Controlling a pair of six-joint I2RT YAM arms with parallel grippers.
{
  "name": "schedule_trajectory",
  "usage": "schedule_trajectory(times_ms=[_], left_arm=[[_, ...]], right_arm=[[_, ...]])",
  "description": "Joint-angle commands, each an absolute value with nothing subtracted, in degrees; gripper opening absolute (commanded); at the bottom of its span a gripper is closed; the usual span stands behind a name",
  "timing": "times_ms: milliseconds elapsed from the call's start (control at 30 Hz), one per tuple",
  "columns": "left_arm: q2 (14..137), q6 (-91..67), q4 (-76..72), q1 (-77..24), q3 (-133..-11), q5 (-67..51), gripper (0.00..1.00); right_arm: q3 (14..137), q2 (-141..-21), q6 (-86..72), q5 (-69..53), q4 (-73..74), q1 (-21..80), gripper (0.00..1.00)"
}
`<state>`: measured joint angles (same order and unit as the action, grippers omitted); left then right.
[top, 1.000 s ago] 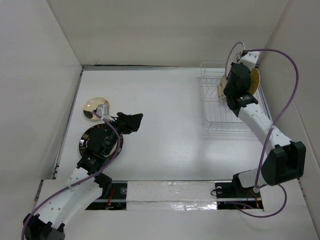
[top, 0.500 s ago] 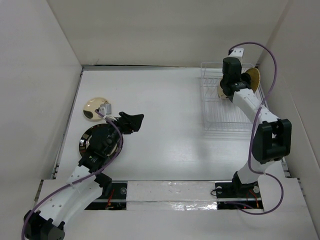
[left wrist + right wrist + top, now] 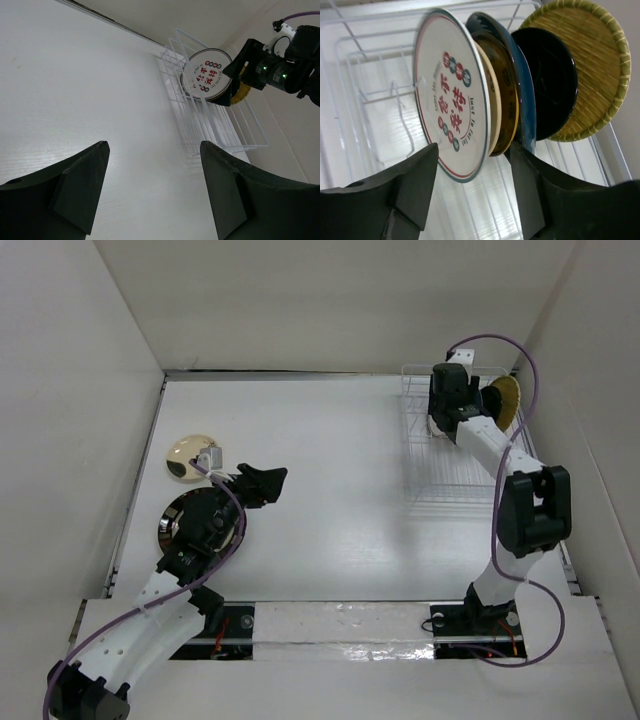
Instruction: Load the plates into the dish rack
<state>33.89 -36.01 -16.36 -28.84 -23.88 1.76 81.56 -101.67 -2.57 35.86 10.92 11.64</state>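
Note:
The dish rack (image 3: 450, 478) stands at the right rear of the table. Several plates stand upright in it: a white plate with red and green marks (image 3: 451, 90), a cream one, a yellow-brown one (image 3: 506, 100), a blue one (image 3: 529, 115), a glossy black one (image 3: 547, 82) and a woven yellow one (image 3: 592, 60). My right gripper (image 3: 475, 172) is open, its fingers straddling the lower rims of the front plates. My left gripper (image 3: 277, 485) hangs open over bare table, far from the rack. A large dark-rimmed plate (image 3: 170, 518) lies under the left arm.
A small shiny cream dish (image 3: 185, 455) lies on the table at the left, behind the dark-rimmed plate. White walls close in the table on the left, rear and right. The rack (image 3: 215, 120) and the right gripper (image 3: 265, 70) show far off in the left wrist view.
My right gripper moved left along the rack and opened, leaving the white marked plate standing in front of the others. The left arm has barely moved.

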Motion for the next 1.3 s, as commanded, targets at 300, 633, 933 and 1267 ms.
schedule_trajectory(times_ms=[300,633,933,1267], left_arm=[[29.53,-34.37,-12.84,-29.09,-30.4,3.34,0.17],[21.98,-29.8,-0.71,-29.09,-38.14,9.31,0.02],[19.42,-28.13,3.08,-29.09,-37.53,12.57,0.26],[17.93,-27.86,3.51,-29.09,-36.91,13.09,0.29]], right_arm=[[70.14,-82.87,-14.49,5.4,-8.95,31.53,0.0],[81.47,-109.58,-25.47,-5.6,-14.22,51.41,0.39],[82.44,-124.62,-41.29,-25.37,-26.95,55.19,0.66],[89.38,-137.1,-50.09,-30.76,-29.97,57.57,0.66]])
